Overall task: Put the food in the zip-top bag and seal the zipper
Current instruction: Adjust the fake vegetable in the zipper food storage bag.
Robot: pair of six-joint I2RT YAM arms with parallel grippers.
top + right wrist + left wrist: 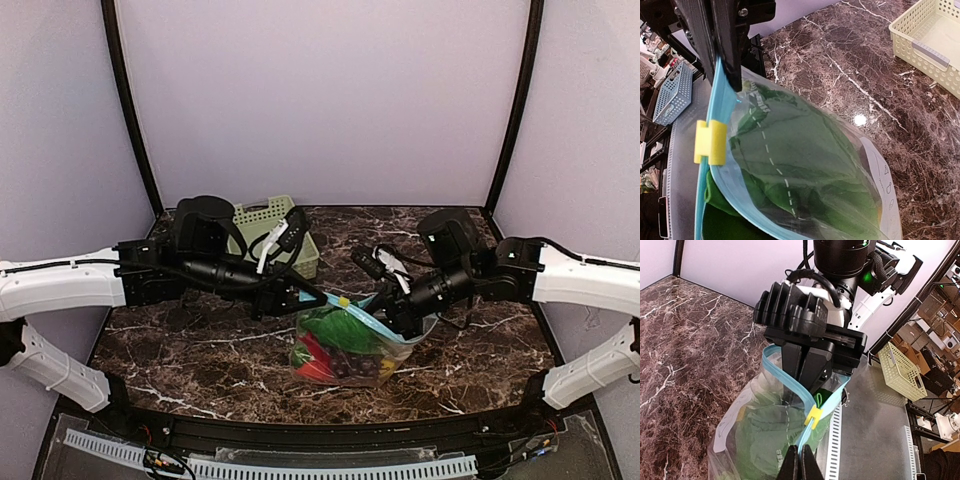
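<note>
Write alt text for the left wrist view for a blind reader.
The left gripper pinches the light blue zipper of a clear zip-top bag right beside its yellow slider. Opposite, the right gripper, open, meets the bag's open mouth. Green bok choy shows inside, over a dark marble table.

Lighting is even and diffuse from above; the overhead view is slightly soft. Shadows on the worktop are faint. The right wrist view shows one small round glare spot on the worktop and sheen on the bag. In the left wrist view the nearest fingers are dark, with detail lost.
</note>
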